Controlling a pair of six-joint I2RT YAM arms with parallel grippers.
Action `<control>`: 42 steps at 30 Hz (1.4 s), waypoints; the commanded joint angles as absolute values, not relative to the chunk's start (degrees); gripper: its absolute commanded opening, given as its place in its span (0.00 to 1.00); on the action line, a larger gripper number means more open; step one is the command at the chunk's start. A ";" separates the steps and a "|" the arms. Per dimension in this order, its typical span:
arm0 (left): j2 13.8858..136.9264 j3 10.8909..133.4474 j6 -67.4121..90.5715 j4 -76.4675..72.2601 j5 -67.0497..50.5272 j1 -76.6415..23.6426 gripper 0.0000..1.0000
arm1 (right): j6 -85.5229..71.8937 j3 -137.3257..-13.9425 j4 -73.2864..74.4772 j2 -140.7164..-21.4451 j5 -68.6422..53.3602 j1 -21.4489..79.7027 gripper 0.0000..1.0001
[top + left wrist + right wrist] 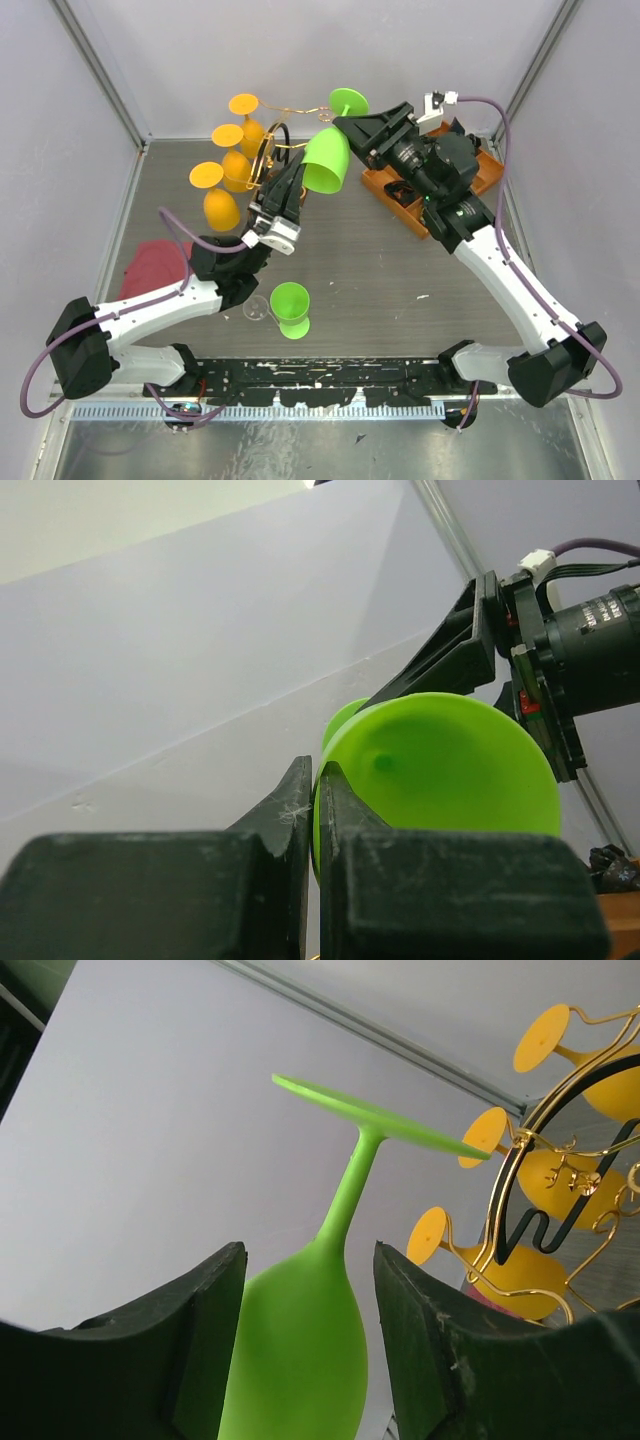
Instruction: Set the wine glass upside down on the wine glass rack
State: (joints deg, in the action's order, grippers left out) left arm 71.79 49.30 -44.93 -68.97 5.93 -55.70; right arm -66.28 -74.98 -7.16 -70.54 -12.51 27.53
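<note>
Nearest the arm bases, a second green glass [290, 308] sits on the table, apart from the work and untouched.

Beyond it, the left gripper [315, 780] is clenched on the rim of the wine glass [325, 160], with the thin wall of the bowl pinched between its fingers [290, 815]. This rim hold appears to be a steadying support: it leaves the bowl, stem and foot free for the other arm.

The glass is carried in the air, above the table and just beside the wine glass rack [505, 1195], not yet on it. It is already inverted. Its long axis is tilted rather than plumb, with the mouth low and toward the left arm and the flat foot high and toward the back wall.

The right gripper [310, 1260] straddles the bowl below the stem, one finger on each side. The fingers [200, 1340] stand very close to the bowl, but whether they are pressing on it cannot be told. The arrangement looks like a transfer, with the right arm taking the bowl so the foot can be slid over a wire arm.

Farthest back, orange glasses [222, 208] hang foot-up on the rack's gold arms, the posture required of the green one.
</note>
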 commanded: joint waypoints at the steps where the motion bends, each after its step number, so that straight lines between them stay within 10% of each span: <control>1: 70.41 48.84 -44.65 -73.69 6.33 -55.74 0.00 | -69.29 -74.71 -13.48 -71.97 -14.56 27.33 0.59; 26: 71.99 48.19 -43.27 -74.05 6.73 -55.73 0.00 | -72.07 -74.67 -19.09 -76.56 -17.96 27.42 0.29; 36: 69.70 45.22 -42.45 -72.75 7.21 -55.72 0.18 | -67.85 -76.04 -19.41 -77.11 -16.96 27.41 0.09; 42: 67.37 42.23 -42.65 -69.61 7.84 -55.78 0.49 | -61.72 -78.09 -16.75 -76.28 -13.96 27.34 0.04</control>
State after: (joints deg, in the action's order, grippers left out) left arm 70.15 44.14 -43.24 -69.14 7.40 -55.66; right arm -68.47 -73.84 -16.80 -77.23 -15.53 26.96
